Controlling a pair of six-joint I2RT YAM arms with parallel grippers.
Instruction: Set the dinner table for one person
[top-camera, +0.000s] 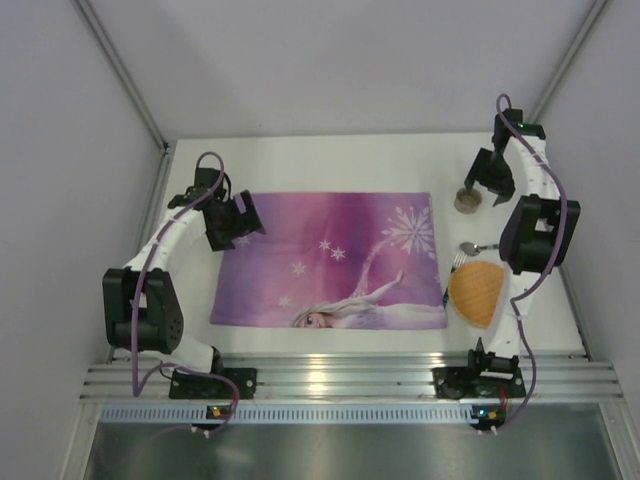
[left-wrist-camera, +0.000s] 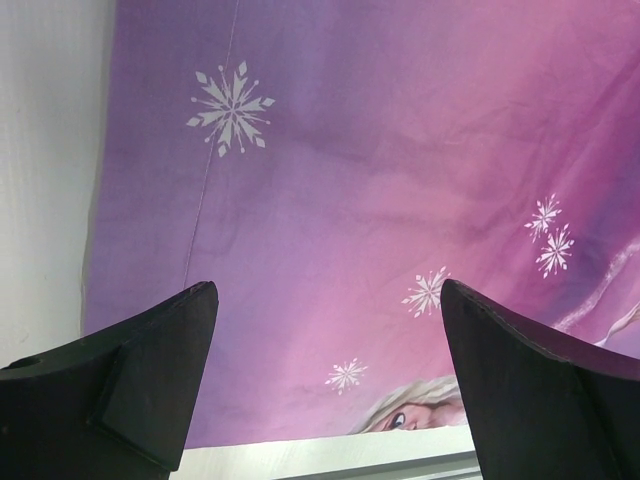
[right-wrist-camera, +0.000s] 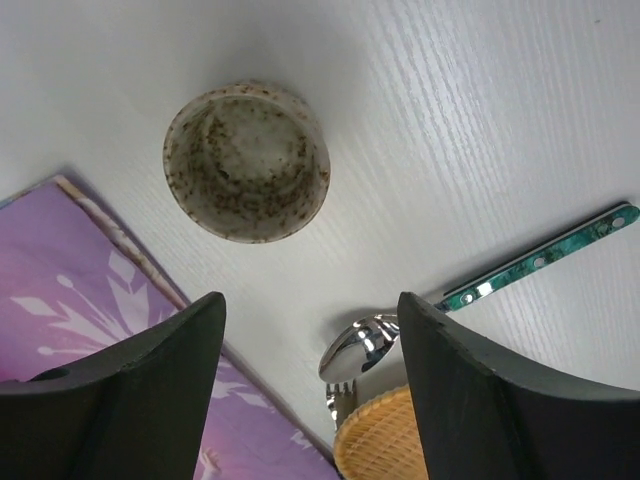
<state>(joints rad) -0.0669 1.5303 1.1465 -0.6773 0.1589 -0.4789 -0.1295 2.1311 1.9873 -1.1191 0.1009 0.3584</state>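
Princess placemat (top-camera: 300, 250) on table (top-camera: 330, 160); cup (top-camera: 467, 200) beside it.
Left gripper (left-wrist-camera: 328, 292) spread wide over placemat, empty; right gripper (right-wrist-camera: 310, 300) parted above cup, touching nothing.

Only the tines of a fork (right-wrist-camera: 340, 398) show past an orange woven dish (right-wrist-camera: 380, 445), itself cut off at the lower edge; overhead, the right arm (top-camera: 535, 235) hides the handle of the spoon (top-camera: 468, 247).
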